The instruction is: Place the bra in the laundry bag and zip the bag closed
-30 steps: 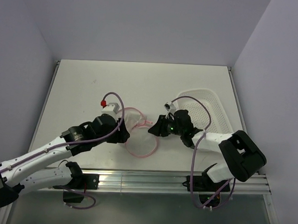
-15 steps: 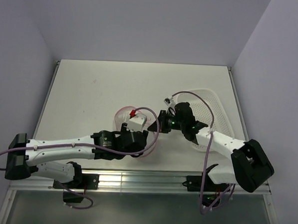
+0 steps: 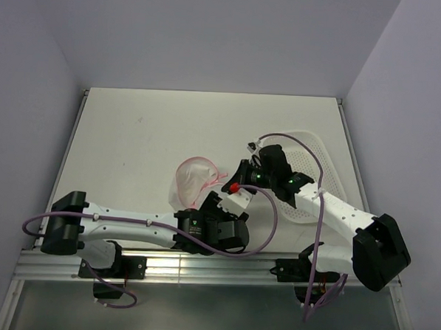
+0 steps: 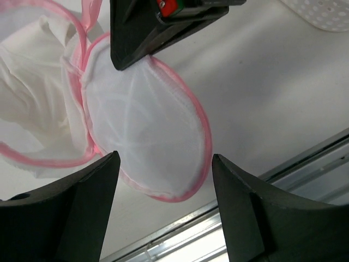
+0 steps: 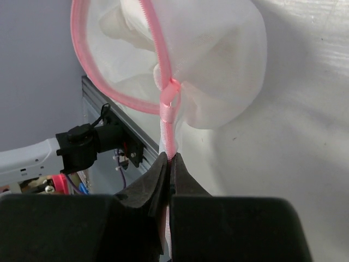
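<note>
Bag [image 5: 218, 65] edge tape in R claw [image 5: 170, 159]; L claw [image 4: 164, 164] spread.

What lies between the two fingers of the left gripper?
In the left wrist view, a round pink-rimmed mesh side of the laundry bag lies between the open fingers of the left gripper.

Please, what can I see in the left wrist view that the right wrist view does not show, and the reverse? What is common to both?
Only the left wrist view shows the left gripper, open above a round pink-trimmed mesh flap, and a corner of the white perforated basket. Only the right wrist view shows that the right gripper is shut on the pink zipper strip. Both show the laundry bag with its pink rim, white fabric inside it, probably the bra, and the white table.
</note>
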### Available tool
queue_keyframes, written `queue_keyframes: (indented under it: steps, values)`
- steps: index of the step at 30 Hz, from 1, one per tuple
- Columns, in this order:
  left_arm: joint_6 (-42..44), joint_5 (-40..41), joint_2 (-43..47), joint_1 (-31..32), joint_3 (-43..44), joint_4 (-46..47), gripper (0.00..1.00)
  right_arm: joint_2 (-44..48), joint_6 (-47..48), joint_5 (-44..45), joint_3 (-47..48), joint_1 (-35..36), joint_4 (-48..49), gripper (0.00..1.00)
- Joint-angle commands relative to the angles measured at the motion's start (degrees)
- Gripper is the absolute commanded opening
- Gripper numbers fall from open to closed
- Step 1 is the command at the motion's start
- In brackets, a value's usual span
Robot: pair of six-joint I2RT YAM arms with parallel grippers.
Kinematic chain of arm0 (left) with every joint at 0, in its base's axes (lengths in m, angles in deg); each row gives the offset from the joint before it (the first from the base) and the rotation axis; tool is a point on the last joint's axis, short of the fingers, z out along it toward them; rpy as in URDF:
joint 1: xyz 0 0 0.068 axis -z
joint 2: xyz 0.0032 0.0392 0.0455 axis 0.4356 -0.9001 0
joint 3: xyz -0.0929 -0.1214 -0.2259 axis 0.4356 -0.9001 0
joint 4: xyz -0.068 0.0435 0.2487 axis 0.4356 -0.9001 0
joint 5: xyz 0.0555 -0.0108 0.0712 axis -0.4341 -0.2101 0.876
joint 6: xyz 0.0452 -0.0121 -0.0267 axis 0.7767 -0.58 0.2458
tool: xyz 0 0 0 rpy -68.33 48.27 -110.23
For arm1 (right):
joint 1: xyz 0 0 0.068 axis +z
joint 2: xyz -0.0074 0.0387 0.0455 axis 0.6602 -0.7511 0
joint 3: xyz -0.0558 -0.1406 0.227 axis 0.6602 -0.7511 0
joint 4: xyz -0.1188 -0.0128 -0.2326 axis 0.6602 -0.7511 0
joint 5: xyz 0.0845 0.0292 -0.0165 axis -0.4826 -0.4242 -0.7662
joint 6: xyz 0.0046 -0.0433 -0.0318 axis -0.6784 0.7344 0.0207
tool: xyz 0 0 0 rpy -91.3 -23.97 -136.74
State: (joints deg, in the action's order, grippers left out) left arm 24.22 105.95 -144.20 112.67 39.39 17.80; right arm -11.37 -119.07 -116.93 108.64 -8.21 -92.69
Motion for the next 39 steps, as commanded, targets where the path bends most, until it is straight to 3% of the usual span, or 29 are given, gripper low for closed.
queue_keyframes:
  steps: [1, 10, 16, 19, 23, 31, 32, 34, 38, 39]
  values:
    - [3.32, 5.35, -2.28, 1.04, 3.02, 2.32, 0.75, 1.94, -1.88, 0.38, 2.10, -0.23, -2.04, 0.00]
    - [3.08, 8.42, -8.44, 3.33, 6.62, 1.10, 0.75, 2.47, -2.40, 1.18, 3.33, -0.23, -4.24, 0.00]
    - [0.18, 11.94, -11.42, 3.33, 8.82, -4.69, 0.73, 2.73, -3.19, 1.26, 3.06, -0.23, -3.89, 0.00]
    - [-1.76, 13.44, -13.00, 3.41, 10.05, -8.29, 0.61, 2.82, -3.54, 1.26, 2.98, -0.23, -3.71, 0.00]
    - [-4.13, 16.68, -15.38, 3.42, 12.24, -13.31, 0.38, 2.91, -4.16, 0.91, 2.89, -0.23, -3.36, 0.00]
    - [-8.88, 20.29, -18.02, 4.73, 16.55, -21.83, 0.09, 3.70, -4.25, 1.09, 3.06, -0.23, -3.80, 0.01]
    - [-9.41, 20.56, -18.11, 4.82, 17.69, -23.75, 0.00, 3.79, -4.34, 1.18, 2.98, -0.23, -3.89, 0.03]
    - [-9.76, 20.39, -17.84, 5.08, 18.66, -25.00, 0.00, 4.05, -3.99, 1.61, 3.33, -0.23, -4.59, 0.09]
    - [-6.70, 17.75, -13.11, 5.09, 19.11, -22.29, 0.00, 6.24, -2.58, 3.54, 4.73, -0.23, -6.08, 0.37]
    - [-4.95, 17.05, -10.40, 5.17, 18.93, -19.84, 0.00, 7.99, -2.40, 4.25, 5.00, -0.23, -6.43, 0.48]
